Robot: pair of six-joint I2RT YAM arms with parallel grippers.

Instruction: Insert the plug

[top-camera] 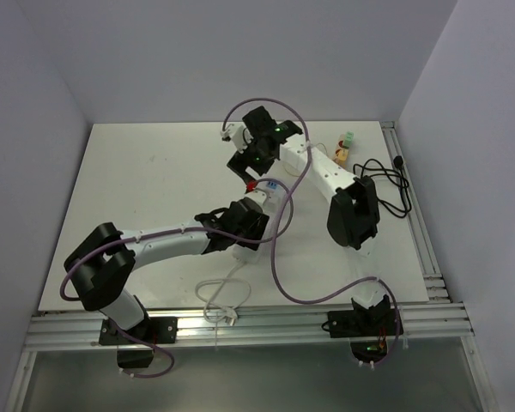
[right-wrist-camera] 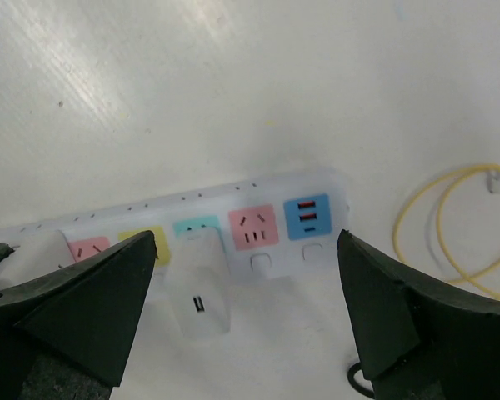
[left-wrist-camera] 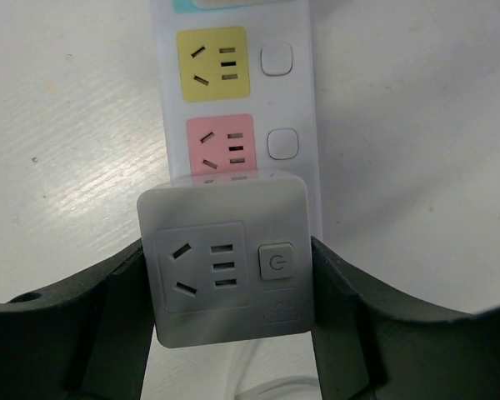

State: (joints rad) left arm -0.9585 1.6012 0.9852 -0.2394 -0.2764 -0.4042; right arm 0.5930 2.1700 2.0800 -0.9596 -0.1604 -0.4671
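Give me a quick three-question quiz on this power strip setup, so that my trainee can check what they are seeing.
1. True or false: the right hand is gripping the white plug.
2. Multiple choice: where does the left hand clamp the power strip? A) at the grey end block B) at the middle C) at the opposite end
3. Fill in: the white plug sits at the ____ socket, beside the pink socket.

Key: 1 false, its fingers stand wide open and are not closed on the plug; 2 A; 3 teal, the teal socket.
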